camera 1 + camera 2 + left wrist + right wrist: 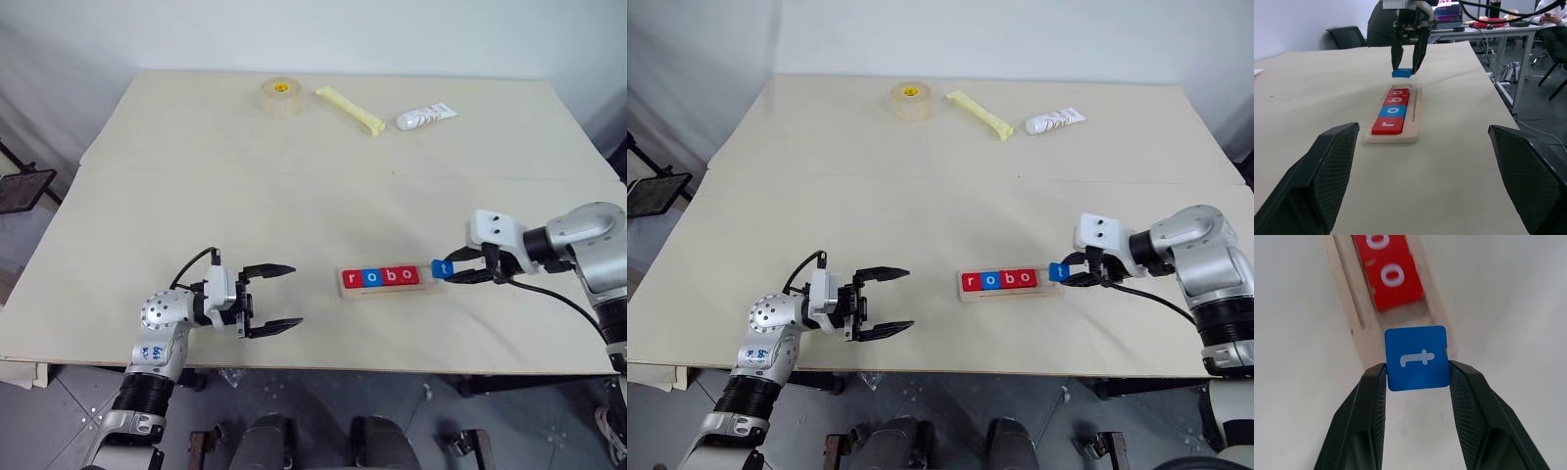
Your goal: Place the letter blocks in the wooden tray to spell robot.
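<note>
Tiles spelling r, o, b, o already sit in a row in our tray (384, 291), which lies on the table (294, 186) near its front edge: red r (353, 278), blue o (370, 277), red b (390, 276), red o (409, 275). The slot at the tray's right end is bare. Our right gripper (1418, 369) pinches the blue t tile (1416, 358) between its two black fingers by opposite edges, with the letter face up. In the left wrist view the t tile (1402, 73) hangs clear above the tray's far end, not touching the wood. From the head views it sits just beside the last red o, at the tray's right tip.

Our left gripper (271, 299) hovers over the table to the left of the tray, apart from it, pointing toward it with its jaws spread wide and nothing between them.

At the far side of the table we see a tape roll (281, 96), a yellow stick (350, 110) and a white tube (425, 117), all well apart from the tray.
</note>
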Controlling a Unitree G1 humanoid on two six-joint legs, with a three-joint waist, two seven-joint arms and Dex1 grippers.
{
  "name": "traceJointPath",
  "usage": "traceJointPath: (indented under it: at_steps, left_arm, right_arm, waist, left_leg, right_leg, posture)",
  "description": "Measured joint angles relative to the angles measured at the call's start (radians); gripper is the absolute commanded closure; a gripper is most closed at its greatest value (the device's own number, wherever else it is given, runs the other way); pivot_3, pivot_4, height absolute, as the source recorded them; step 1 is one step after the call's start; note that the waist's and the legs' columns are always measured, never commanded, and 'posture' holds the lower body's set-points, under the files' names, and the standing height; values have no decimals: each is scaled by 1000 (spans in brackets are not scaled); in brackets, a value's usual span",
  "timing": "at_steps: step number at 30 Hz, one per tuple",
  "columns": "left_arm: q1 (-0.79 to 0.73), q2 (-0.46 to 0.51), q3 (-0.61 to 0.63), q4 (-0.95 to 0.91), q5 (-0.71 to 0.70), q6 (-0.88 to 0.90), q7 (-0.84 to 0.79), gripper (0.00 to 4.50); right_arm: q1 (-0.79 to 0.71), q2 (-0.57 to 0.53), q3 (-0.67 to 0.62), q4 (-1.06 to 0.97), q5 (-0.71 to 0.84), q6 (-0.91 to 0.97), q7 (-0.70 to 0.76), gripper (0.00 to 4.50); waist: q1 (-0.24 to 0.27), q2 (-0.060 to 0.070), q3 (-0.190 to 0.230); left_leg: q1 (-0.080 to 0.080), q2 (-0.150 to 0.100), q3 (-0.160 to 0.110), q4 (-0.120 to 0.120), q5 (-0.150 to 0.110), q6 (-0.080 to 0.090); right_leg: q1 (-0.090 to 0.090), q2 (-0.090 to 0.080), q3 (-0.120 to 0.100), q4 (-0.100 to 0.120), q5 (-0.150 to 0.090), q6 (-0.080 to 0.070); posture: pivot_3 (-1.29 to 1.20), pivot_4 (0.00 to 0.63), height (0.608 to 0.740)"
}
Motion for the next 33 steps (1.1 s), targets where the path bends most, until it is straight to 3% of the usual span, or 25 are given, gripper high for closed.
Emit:
traceJointPath:
  at_steps: [17,26,33]
  left_arm:
    - [20,0,1,-3,0,-15,32,0]
    - [19,-4,0,-3,1,-24,37,0]
    - [11,-6,0,2,2,-26,36,0]
  right_arm:
    - [-58,44,40,98,-23,-83,18,3033]
    - [-57,52,37,77,1,-74,32,34]
    - [-55,50,23,56,14,-47,7,34]
  waist:
    - [-1,0,0]
    - [0,0,0]
    - [-1,0,0]
  left_leg:
    - [0,0,-1,0,0,0]
    - [0,0,-1,0,0,0]
    - [0,0,-1,0,0,0]
  right_leg:
    - [0,0,-1,0,0,0]
    - [0,0,-1,0,0,0]
    - [0,0,-1,0,0,0]
  posture:
    - [0,150,740]
    - [0,150,740]
    - [0,150,740]
